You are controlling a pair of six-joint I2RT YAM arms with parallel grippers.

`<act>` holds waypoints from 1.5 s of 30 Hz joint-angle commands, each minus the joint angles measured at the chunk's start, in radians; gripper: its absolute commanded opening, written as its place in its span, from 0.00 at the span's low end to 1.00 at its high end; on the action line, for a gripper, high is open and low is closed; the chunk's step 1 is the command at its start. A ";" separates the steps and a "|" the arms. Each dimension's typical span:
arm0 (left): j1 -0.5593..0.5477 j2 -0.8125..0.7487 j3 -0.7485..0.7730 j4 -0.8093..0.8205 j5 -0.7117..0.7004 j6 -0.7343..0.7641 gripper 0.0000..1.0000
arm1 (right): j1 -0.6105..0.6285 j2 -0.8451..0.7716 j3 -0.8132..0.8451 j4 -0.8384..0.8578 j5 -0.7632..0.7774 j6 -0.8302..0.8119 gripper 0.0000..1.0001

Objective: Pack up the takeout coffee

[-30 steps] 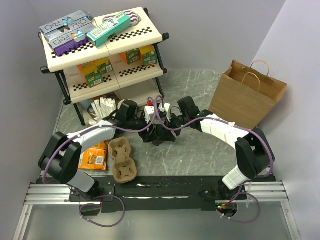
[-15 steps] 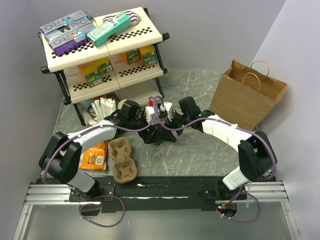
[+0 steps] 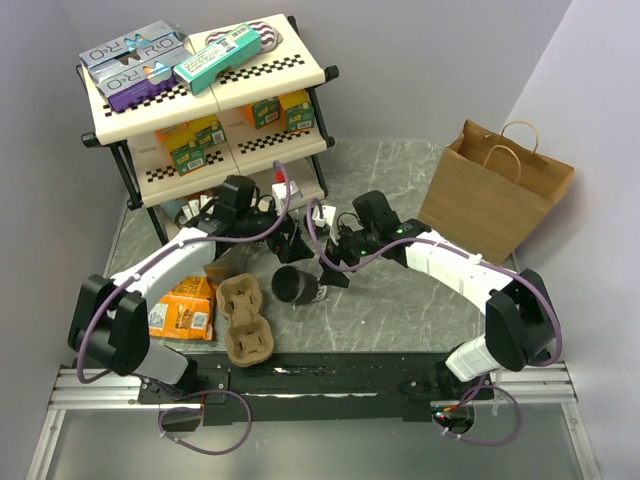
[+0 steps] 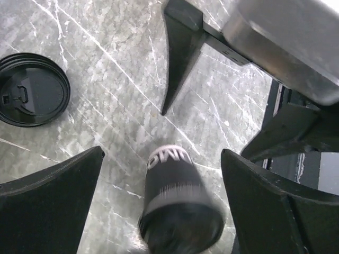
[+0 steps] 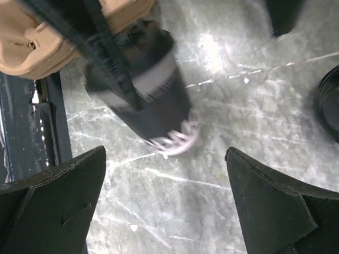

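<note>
A dark paper takeout coffee cup (image 3: 295, 285) lies tipped on its side on the grey marbled surface (image 3: 400, 300), held by neither arm and blurred in both wrist views. The left pincer (image 3: 292, 238) hangs above and just behind it, fingers spread wide. The right pincer (image 3: 335, 268), equally wide apart, sits just to the cup's right. The round black plastic lid (image 4: 32, 89) rests flat on the surface, off the cup and out to one side of the left pincer. A brown pulp cup carrier (image 3: 245, 318) stands near the cup, on the near side of the left pincer.

Tipped takeout coffee (image 3: 295, 285), marble table (image 3: 400, 300) — carrier (image 3: 245, 320) just beside
</note>
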 commanded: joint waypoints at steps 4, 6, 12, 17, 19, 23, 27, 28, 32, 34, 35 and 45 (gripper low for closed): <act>-0.003 -0.044 -0.087 0.087 -0.085 -0.194 0.99 | -0.003 0.007 0.048 0.017 -0.001 -0.028 1.00; -0.003 -0.052 -0.100 0.099 -0.077 -0.191 0.99 | -0.003 0.006 0.038 0.014 -0.003 -0.028 1.00; -0.003 -0.053 -0.059 -0.072 -0.073 -0.024 0.99 | -0.005 -0.028 -0.005 -0.017 -0.007 -0.097 1.00; -0.003 -0.023 0.037 -0.322 -0.093 0.118 0.99 | -0.038 -0.079 -0.028 -0.040 -0.024 -0.108 1.00; -0.005 -0.035 0.028 -0.399 -0.073 0.184 0.99 | -0.057 -0.103 -0.030 -0.078 -0.077 -0.126 1.00; -0.006 -0.057 0.025 -0.500 -0.068 0.298 0.99 | -0.054 -0.099 -0.012 -0.141 -0.142 -0.215 1.00; 0.053 -0.087 0.045 -0.465 -0.093 0.204 0.99 | -0.023 -0.022 0.045 -0.135 -0.133 -0.233 1.00; 0.075 -0.096 0.047 -0.436 -0.100 0.153 0.99 | -0.002 -0.005 0.054 -0.127 -0.122 -0.237 1.00; 0.148 -0.165 0.067 -0.337 -0.090 -0.061 0.99 | 0.075 0.100 0.114 -0.126 -0.061 -0.266 1.00; 0.155 -0.202 0.062 -0.286 -0.111 -0.131 0.99 | 0.107 0.130 0.146 -0.129 -0.032 -0.278 1.00; 0.155 -0.234 0.059 -0.271 -0.137 -0.147 1.00 | 0.121 0.156 0.152 -0.129 -0.030 -0.283 1.00; 0.202 -0.334 0.019 -0.247 -0.223 -0.294 1.00 | 0.245 0.328 0.237 -0.087 0.103 -0.168 1.00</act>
